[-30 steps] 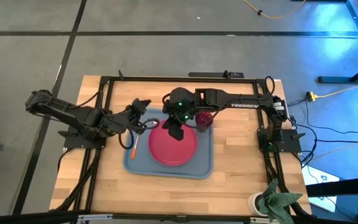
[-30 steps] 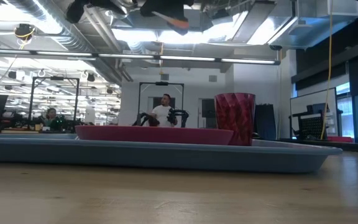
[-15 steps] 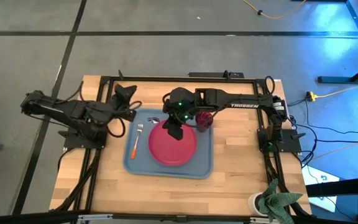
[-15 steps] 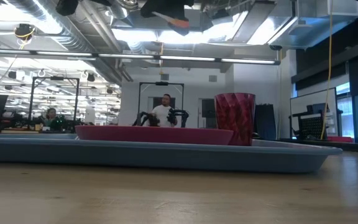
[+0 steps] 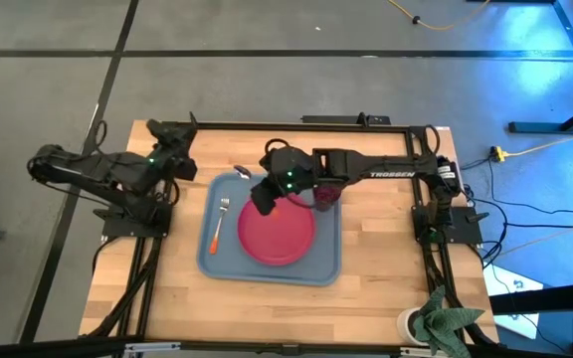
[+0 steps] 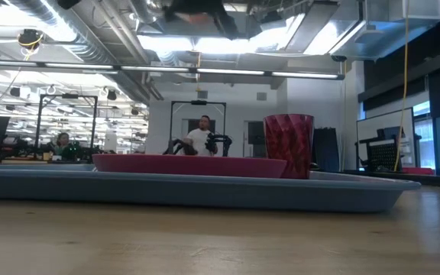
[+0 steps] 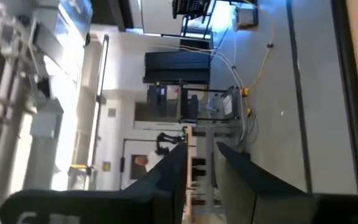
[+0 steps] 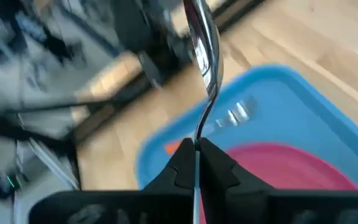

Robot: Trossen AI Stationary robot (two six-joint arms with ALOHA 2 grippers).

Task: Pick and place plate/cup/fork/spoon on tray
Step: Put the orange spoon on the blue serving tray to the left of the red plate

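The blue-grey tray point(image 5: 324, 261) lies mid-table with the pink-red plate point(image 5: 279, 237) on it and the dark red cup point(image 5: 324, 193) upright at its far right corner. The fork point(image 5: 217, 225) lies flat on the tray's left strip. My right gripper point(image 5: 265, 195) hovers over the plate's far left edge, shut on the spoon point(image 8: 202, 56). The spoon's silver bowl point(image 5: 242, 172) sticks out over the tray's far left corner. My left gripper point(image 5: 172, 130) is open and empty by the table's far left corner. In the left wrist view it point(image 7: 199, 177) faces the room. My right gripper pinches the spoon's thin silver neck point(image 8: 199, 138) between its two fingertips. The spoon runs on straight ahead of the fingers, bowl point(image 8: 201, 37) foremost. The fingers slant down toward the table's far left. The spoon is lifted clear of the tray.
A black frame point(image 5: 267, 125) runs around the work area. A white pot with a green leafy plant sits at the near right corner. Bare wood lies near and right of the tray. People show in the room behind in the low view point(image 6: 202, 136).
My left gripper has drawn back from over the tray's left strip toward the table's far left corner, and the fork now lies on the tray. My right gripper has shifted a little toward the tray's far left corner and turned, so the spoon's bowl now points out over that corner.
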